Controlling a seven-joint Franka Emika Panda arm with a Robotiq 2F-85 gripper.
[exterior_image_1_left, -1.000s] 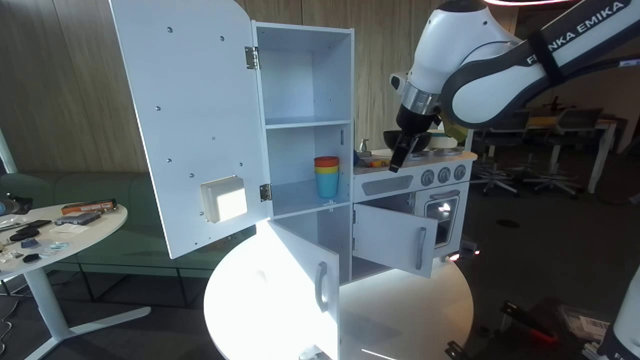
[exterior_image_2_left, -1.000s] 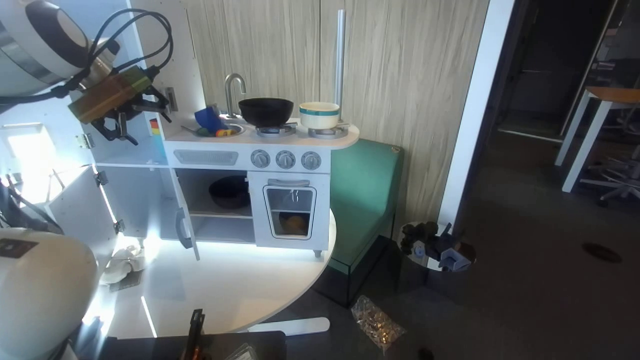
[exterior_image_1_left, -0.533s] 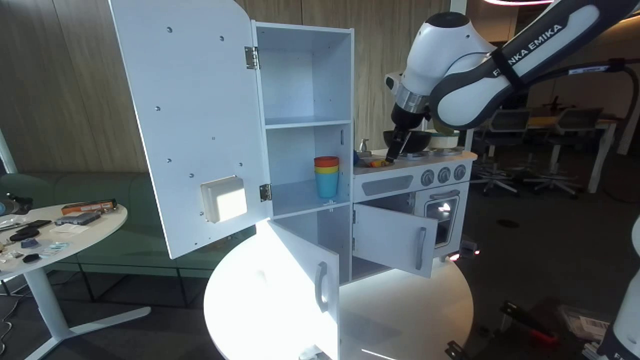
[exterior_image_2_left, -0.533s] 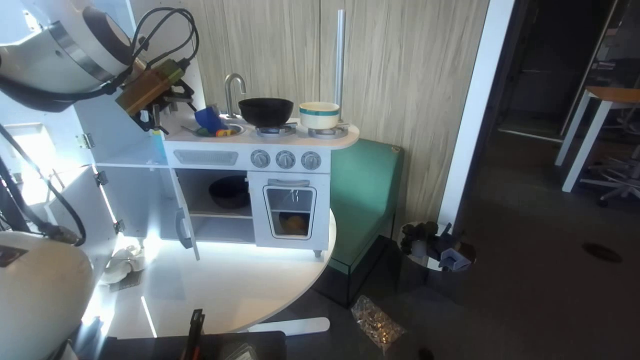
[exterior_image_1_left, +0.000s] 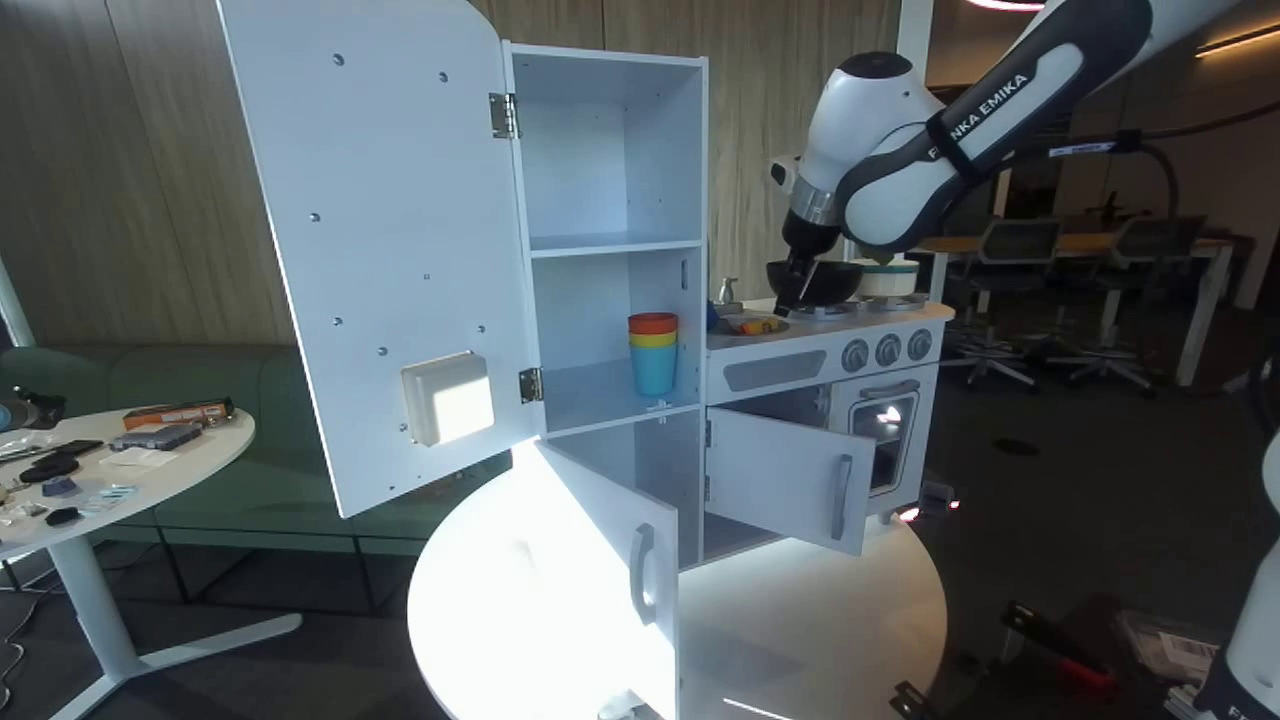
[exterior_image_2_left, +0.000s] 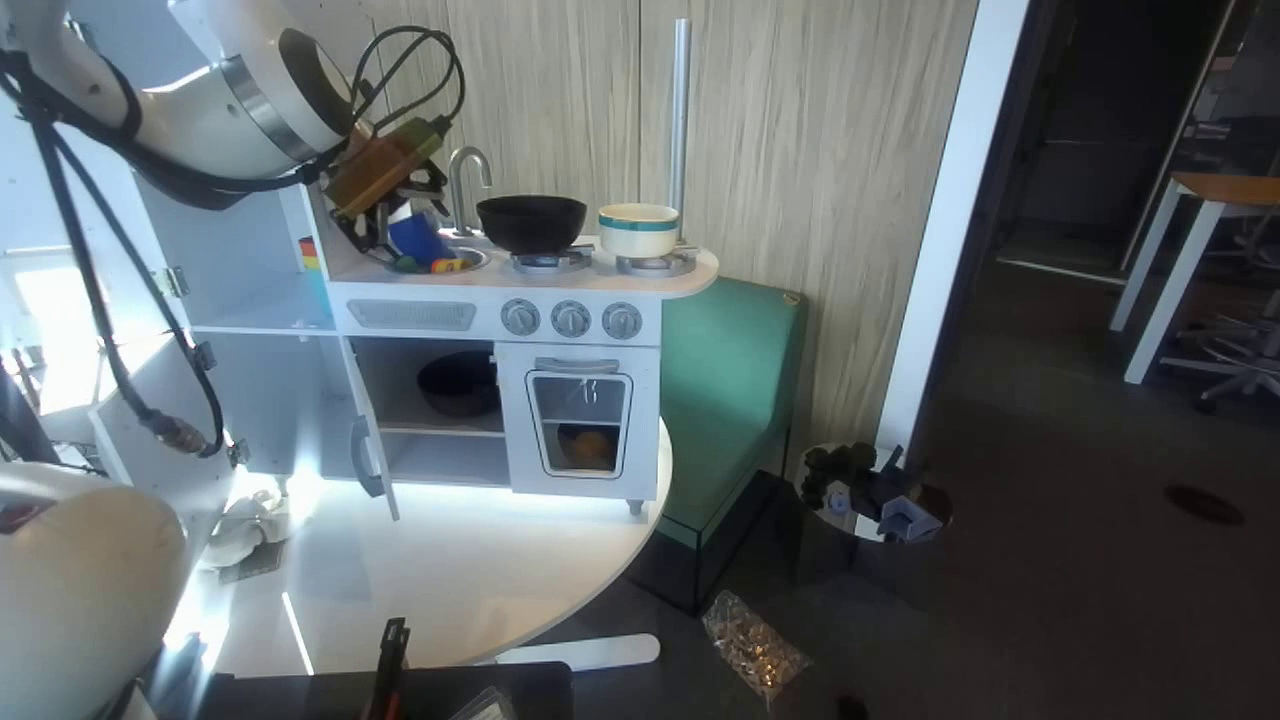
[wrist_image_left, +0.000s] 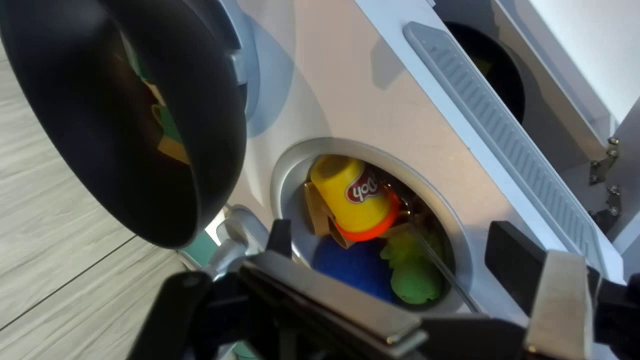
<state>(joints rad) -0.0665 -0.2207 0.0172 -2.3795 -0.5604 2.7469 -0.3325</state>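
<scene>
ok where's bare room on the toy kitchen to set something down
Bare: the counter between sink, black bowl and front grille, and the cabinet shelf beside the stacked cups. Crowded: the sink, packed around the yellow tub, the open claw nearby.

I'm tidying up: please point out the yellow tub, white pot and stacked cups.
Yellow tub (wrist_image_left: 352, 208), wrist view: its side wall.
White pot (exterior_image_2_left: 638, 242), in an exterior view: its outer wall.
Stacked cups (exterior_image_1_left: 655, 366), in an exterior view: the blue cup.
</scene>
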